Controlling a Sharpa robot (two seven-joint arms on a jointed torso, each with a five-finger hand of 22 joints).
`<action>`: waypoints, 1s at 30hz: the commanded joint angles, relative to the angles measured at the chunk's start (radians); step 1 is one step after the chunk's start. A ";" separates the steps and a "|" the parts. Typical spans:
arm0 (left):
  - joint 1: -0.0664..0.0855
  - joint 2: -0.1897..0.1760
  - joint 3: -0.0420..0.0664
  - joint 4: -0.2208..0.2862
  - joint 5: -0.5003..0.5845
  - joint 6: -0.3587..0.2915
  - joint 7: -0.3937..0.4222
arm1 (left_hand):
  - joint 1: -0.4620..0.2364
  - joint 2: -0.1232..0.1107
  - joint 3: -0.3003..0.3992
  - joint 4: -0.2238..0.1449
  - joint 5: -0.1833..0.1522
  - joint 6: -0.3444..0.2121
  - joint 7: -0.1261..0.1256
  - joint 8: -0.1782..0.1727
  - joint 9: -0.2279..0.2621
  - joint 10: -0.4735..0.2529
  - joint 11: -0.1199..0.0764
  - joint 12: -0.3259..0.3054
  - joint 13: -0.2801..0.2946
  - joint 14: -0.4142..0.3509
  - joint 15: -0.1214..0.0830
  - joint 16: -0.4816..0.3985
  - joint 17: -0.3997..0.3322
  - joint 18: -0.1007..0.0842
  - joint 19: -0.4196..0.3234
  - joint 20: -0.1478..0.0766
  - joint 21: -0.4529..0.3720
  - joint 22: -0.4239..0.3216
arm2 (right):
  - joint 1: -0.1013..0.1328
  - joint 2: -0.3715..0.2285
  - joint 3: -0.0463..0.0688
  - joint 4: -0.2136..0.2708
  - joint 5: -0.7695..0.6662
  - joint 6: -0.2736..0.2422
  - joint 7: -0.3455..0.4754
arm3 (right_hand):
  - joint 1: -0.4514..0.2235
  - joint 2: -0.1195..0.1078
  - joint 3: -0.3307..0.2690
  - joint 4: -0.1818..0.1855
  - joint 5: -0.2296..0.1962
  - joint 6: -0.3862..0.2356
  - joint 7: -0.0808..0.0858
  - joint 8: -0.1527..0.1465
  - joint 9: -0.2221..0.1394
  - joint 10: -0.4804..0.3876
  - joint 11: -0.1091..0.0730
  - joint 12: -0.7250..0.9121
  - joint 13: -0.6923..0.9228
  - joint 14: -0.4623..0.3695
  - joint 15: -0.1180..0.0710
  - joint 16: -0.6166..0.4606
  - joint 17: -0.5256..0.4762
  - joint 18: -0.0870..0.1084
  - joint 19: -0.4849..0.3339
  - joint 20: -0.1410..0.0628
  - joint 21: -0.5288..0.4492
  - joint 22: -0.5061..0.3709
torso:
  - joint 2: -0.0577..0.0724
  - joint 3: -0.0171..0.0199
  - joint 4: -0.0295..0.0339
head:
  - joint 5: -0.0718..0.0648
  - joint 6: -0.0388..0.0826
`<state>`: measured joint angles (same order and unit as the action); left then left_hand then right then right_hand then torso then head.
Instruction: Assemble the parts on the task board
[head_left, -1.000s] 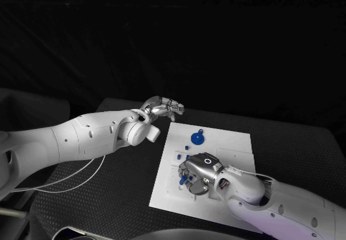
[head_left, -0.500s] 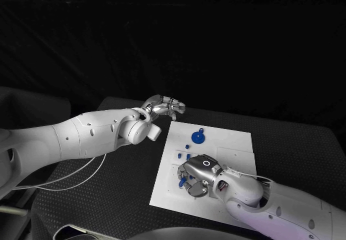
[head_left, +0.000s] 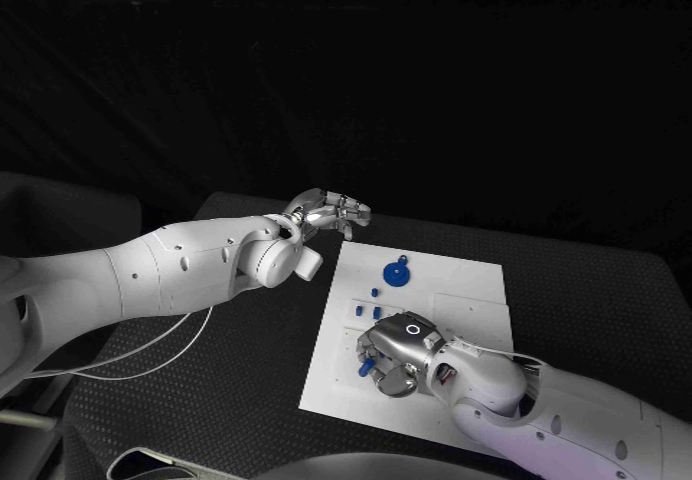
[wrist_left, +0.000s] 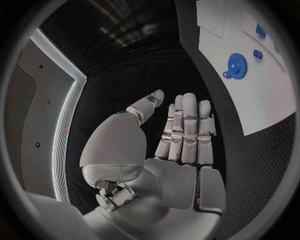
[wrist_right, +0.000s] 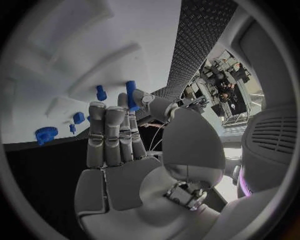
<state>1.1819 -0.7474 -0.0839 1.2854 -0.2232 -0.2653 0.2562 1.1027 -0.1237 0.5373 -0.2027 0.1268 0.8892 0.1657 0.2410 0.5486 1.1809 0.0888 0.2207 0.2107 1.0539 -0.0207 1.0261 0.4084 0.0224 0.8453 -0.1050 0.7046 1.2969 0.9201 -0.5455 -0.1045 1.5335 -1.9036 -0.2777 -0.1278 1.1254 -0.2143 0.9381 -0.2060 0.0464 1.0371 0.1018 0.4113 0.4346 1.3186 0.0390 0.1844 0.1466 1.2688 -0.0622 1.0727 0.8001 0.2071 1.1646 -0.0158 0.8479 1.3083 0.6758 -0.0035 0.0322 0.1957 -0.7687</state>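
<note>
A white board (head_left: 462, 285) lies in the middle of the black worktop (head_left: 606, 300), with bare dark mat open on all sides of it. The left robot hand (head_left: 329, 213) hangs over the worktop just beyond the board's far left corner, holding nothing, its fingers (wrist_left: 186, 131) straight and side by side in the left wrist view. The right robot hand (head_left: 395, 352) sits low over the board's near left part, close to its left edge. Whether its thumb and a finger actually clamp the blue peg (wrist_right: 132, 95) at their tips cannot be told; in the head view a blue piece (head_left: 366, 368) shows right at its fingers. A blue gear (head_left: 397, 273) lies on the far half of the board, well apart from the right robot hand and nearer the left one. Small blue parts (head_left: 372, 295) dot the board between the gear and the right robot hand. No writing can be read on anything.
</note>
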 joint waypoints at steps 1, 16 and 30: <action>0.001 0.002 0.001 0.002 0.006 0.013 0.005 | -0.011 0.002 0.001 0.008 -0.003 -0.004 0.000 0.005 -0.001 -0.007 0.000 -0.005 0.002 0.006 0.002 -0.003 0.001 0.017 0.005 -0.012 -0.005 0.001 | -0.001 0.002 -0.004 -0.004 -0.031 0.021 0.000 | -0.004 0.010 -0.001 -0.007 0.003 0.008 -0.002 0.006 0.001 0.010 0.000 0.003 0.002 0.000 -0.010 0.004 0.001 0.055 0.002 -0.002 0.003 0.017 | 0.000 -0.0001 0.0004 | 0.000 0.000; 0.001 0.003 0.001 0.002 0.006 0.013 0.004 | -0.012 0.002 0.001 0.009 -0.003 -0.005 0.000 0.005 -0.001 -0.008 0.000 -0.005 0.002 0.006 0.002 -0.004 0.001 0.017 0.005 -0.012 -0.006 0.002 | -0.004 0.021 -0.022 -0.007 -0.064 0.028 -0.005 | -0.005 0.010 -0.001 -0.011 0.003 0.010 -0.002 0.006 0.002 0.011 0.000 0.003 0.002 0.001 -0.010 0.004 0.002 0.055 0.002 -0.002 0.005 0.017 | 0.000 -0.0004 0.0003 | 0.000 -0.001; 0.001 0.005 0.001 0.001 0.006 0.015 0.004 | -0.013 0.003 0.001 0.010 -0.003 -0.005 0.000 0.005 -0.001 -0.008 0.001 -0.005 0.002 0.006 0.002 -0.004 0.002 0.017 0.005 -0.012 -0.007 0.002 | -0.005 0.034 -0.032 -0.017 -0.056 0.053 -0.001 | -0.009 0.014 -0.004 -0.010 0.002 0.009 -0.002 0.005 0.001 0.010 0.000 0.002 0.003 0.000 -0.010 0.005 0.002 0.055 0.002 -0.002 0.006 0.017 | 0.000 -0.0007 0.0004 | -0.002 0.000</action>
<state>1.1819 -0.7450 -0.0839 1.2852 -0.2228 -0.2637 0.2543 1.0986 -0.1197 0.5379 -0.1978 0.1268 0.8887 0.1648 0.2410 0.5480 1.1809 0.0888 0.2207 0.2113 1.0539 -0.0207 1.0261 0.4091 0.0290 0.8437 -0.1033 0.7046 1.2975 0.9233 -0.5144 -0.1282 1.5168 -1.9553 -0.2738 -0.1411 1.1187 -0.2078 0.9369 -0.2127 0.0462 1.0395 0.0975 0.4139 0.4346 1.3262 0.0394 0.1848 0.1503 1.2698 -0.0677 1.0726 0.8008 0.2067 1.1612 -0.0124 0.8479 1.3086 0.6755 -0.0039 0.0327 0.1942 -0.7690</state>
